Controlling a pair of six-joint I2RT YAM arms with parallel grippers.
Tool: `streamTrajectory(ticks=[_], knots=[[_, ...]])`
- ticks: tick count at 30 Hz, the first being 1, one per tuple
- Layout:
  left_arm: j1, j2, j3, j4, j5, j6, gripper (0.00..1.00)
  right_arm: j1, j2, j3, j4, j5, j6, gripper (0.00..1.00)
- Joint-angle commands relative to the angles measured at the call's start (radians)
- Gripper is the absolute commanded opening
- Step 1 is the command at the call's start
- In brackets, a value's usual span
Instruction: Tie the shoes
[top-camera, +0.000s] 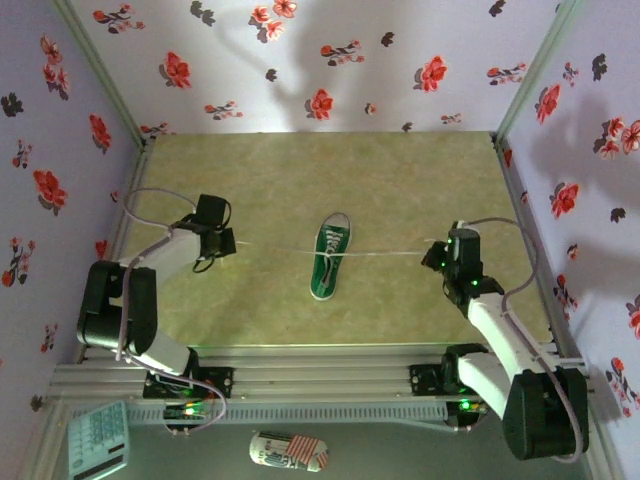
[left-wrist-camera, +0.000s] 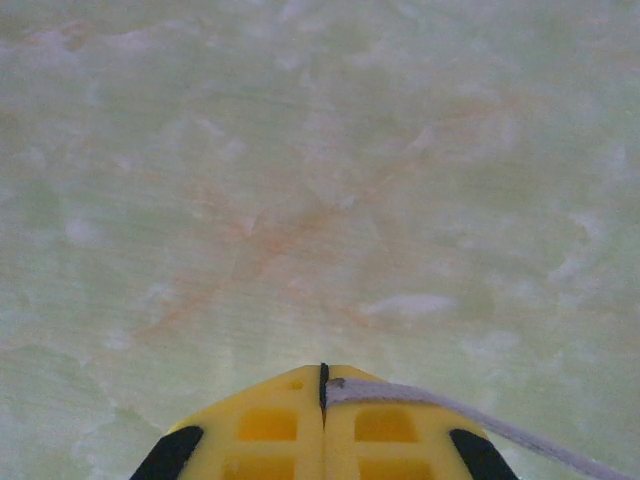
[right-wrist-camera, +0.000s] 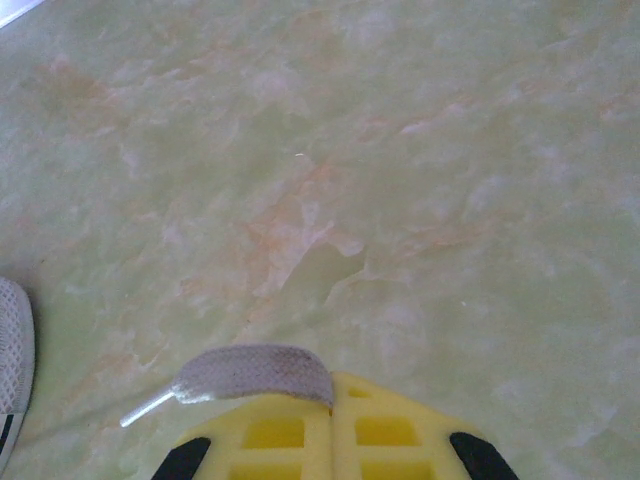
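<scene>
Left gripper (left-wrist-camera: 323, 385): jaws are pressing fully together, pinching the left lace (left-wrist-camera: 480, 420), which is trailing away to this gripper's right.
Right gripper (right-wrist-camera: 332, 395): jaws are likewise meeting, clamping the right lace (right-wrist-camera: 255, 370); only a short folded end is poking out to its left.
Sneaker (top-camera: 330, 257): is lying flat on the table (top-camera: 420, 180) between the two grippers, well apart from each.
Laces: are stretching in a nearly straight line from the shoe's throat out to either gripper.
Step in hand: seemingly drawing both ends outward to cinch a crossing over the tongue; whether a knot is sitting there is too small to tell.
Doing it well: both arms should be pulling evenly and low, so the light shoe is not sliding or twisting toward one gripper.
Risk: the right lace's short tail may be slipping free under tension.
</scene>
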Motion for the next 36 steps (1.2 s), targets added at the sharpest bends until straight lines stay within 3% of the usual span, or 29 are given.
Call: streamTrajectory(ticks=[1, 10, 13, 15, 18, 23, 25, 27, 29, 33, 36], knots=[[0.027, 0.012, 0.024, -0.05, -0.092, -0.003, 0.0, -0.032, 0.007, 0.032, -0.031, 0.06, 0.0, 0.0], [0.027, -0.046, -0.014, -0.102, -0.138, -0.038, 0.0, -0.066, 0.01, 0.053, -0.053, 0.066, -0.033, 0.0], [0.012, -0.082, -0.037, -0.081, -0.077, -0.035, 0.0, -0.066, 0.023, 0.068, -0.058, 0.002, -0.046, 0.0], [-0.029, -0.13, -0.07, -0.036, -0.009, -0.025, 0.0, -0.064, 0.055, 0.089, -0.063, -0.118, -0.077, 0.0], [-0.09, -0.177, -0.104, 0.013, 0.071, -0.018, 0.0, -0.035, 0.091, 0.12, -0.112, -0.18, -0.089, 0.0], [-0.107, -0.198, -0.117, -0.025, 0.015, -0.036, 0.01, -0.001, 0.079, 0.114, -0.14, -0.164, -0.057, 0.0], [-0.108, -0.192, -0.11, -0.05, -0.01, -0.038, 0.14, 0.002, 0.087, 0.126, -0.162, -0.17, -0.046, 0.0], [-0.109, -0.193, -0.103, -0.068, -0.019, -0.038, 0.43, 0.014, 0.099, 0.144, -0.182, -0.171, -0.048, 0.0], [-0.108, -0.215, -0.1, -0.071, -0.019, -0.03, 0.62, 0.034, 0.096, 0.156, -0.182, -0.166, -0.055, 0.0], [-0.108, -0.269, -0.078, -0.084, -0.031, 0.007, 0.81, 0.05, 0.062, 0.181, -0.16, -0.223, -0.062, 0.0], [-0.108, -0.298, -0.054, -0.072, -0.013, 0.051, 0.84, 0.061, 0.034, 0.21, -0.131, -0.294, -0.066, 0.0]])
